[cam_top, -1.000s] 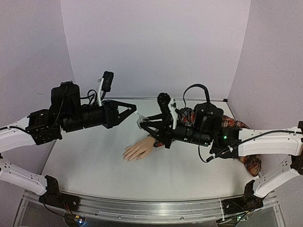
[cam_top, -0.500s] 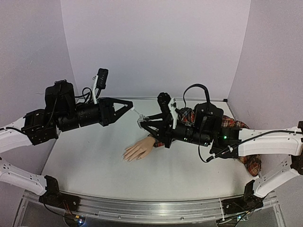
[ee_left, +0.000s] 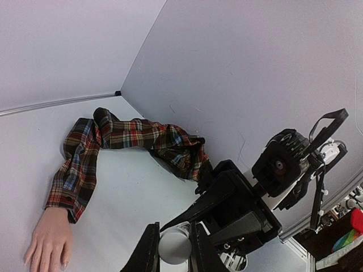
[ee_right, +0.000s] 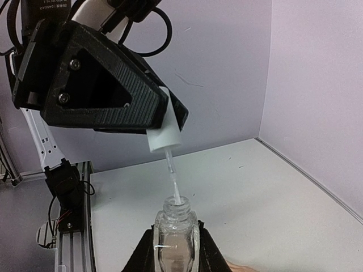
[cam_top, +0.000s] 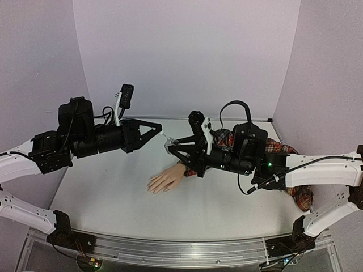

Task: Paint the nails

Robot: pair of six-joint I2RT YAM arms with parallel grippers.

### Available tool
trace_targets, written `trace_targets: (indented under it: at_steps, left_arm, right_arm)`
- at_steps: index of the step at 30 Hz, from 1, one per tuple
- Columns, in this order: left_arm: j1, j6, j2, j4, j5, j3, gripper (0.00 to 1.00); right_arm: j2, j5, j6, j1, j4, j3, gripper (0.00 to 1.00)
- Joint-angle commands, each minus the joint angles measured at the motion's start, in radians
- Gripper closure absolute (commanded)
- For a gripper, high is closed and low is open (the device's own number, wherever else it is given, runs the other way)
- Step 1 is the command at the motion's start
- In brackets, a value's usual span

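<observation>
Pale table carrying one dressed mannequin arm
The table (cam_top: pixel 113 204) is bearing a flesh-coloured mannequin hand (cam_top: pixel 166 180) that is lying flat, palm down, near its middle, with the fingers pointing toward 8 o'clock and the nails (ee_left: pixel 63 264) facing up; a red plaid sleeve (cam_top: pixel 283 148) is trailing from the wrist toward 2 o'clock, then bunching and curling round to 4 o'clock near the table's right edge

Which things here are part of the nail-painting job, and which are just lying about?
Job: nails of the mannequin hand; clear bottle in the right arm's jaws; white cap in the left arm's jaws, its brush at the bottle's mouth.
Lying about: plaid shirt, bunched beyond the sleeve; bright clutter past the table edge.
</observation>
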Motion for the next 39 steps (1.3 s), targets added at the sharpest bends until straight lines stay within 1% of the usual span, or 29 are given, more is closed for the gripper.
trace_targets:
  at_steps: [1,17,22,28,33,39]
  left_arm:
    - [0.005,0.001,0.015,0.039,0.044,0.031,1.00]
    - [0.005,0.021,0.069,-0.034,0.096,0.072,1.00]
    - [0.004,0.060,0.129,-0.131,0.129,0.146,1.00]
    - [0.003,0.114,0.184,-0.251,0.125,0.202,1.00]
    - [0.003,0.161,0.265,-0.363,0.154,0.278,1.00]
    - [0.003,0.152,0.282,-0.322,0.211,0.270,1.00]
  right_arm:
    - [0.002,0.000,-0.017,0.007,0.031,0.049,1.00]
    - [0.004,-0.013,-0.041,0.006,0.003,0.070,1.00]
    - [0.009,-0.026,-0.069,0.007,-0.045,0.099,1.00]
    - [-0.011,0.013,-0.104,0.007,-0.066,0.114,1.00]
    - [-0.017,0.046,-0.151,0.007,-0.086,0.152,1.00]
    - [-0.041,0.046,-0.150,0.007,-0.024,0.152,1.00]
